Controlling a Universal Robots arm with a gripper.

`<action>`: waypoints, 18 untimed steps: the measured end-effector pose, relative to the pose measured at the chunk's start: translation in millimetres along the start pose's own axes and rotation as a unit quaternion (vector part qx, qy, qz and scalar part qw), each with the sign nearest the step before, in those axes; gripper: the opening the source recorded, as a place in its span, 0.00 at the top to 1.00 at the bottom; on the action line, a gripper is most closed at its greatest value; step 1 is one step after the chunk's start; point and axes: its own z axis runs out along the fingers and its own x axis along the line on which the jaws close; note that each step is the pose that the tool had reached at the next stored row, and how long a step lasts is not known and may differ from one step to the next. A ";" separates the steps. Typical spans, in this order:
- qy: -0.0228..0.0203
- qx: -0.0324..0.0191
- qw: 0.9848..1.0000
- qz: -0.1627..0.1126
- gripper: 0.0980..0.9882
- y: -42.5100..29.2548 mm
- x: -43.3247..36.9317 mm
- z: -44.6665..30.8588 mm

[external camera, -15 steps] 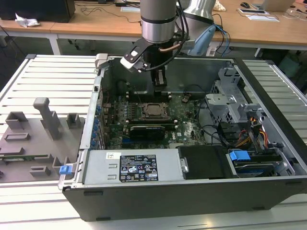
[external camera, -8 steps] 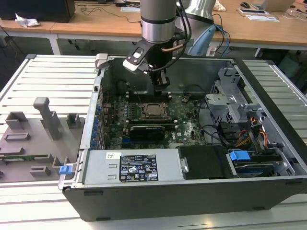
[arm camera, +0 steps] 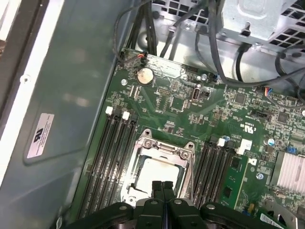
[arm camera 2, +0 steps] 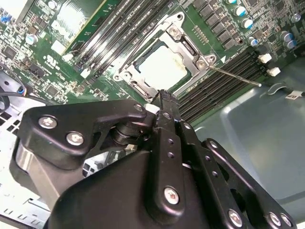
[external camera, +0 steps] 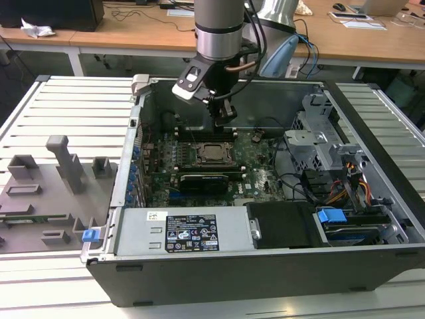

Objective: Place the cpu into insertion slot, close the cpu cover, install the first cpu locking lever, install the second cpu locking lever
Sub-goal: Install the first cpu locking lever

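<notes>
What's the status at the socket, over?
Gripper shut, tips by the cpu cover edge. The cpu seated, cover down. One lever sticking out.

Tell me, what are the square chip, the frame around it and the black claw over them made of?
The cpu: pale, matte metal top, judging by its dull sheen. The cpu cover: bright silvery metal, probably stamped steel, with shiny edges and screws. The gripper: matte black, coated metal or hard plastic; its bolted links leave that open.
</notes>
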 end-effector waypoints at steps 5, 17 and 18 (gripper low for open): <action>0.003 0.000 0.999 -0.036 0.99 0.0 0.0 0.0; 0.008 0.000 0.994 -0.105 0.99 0.0 0.0 0.0; 0.009 0.000 0.994 -0.108 0.99 0.0 0.0 0.0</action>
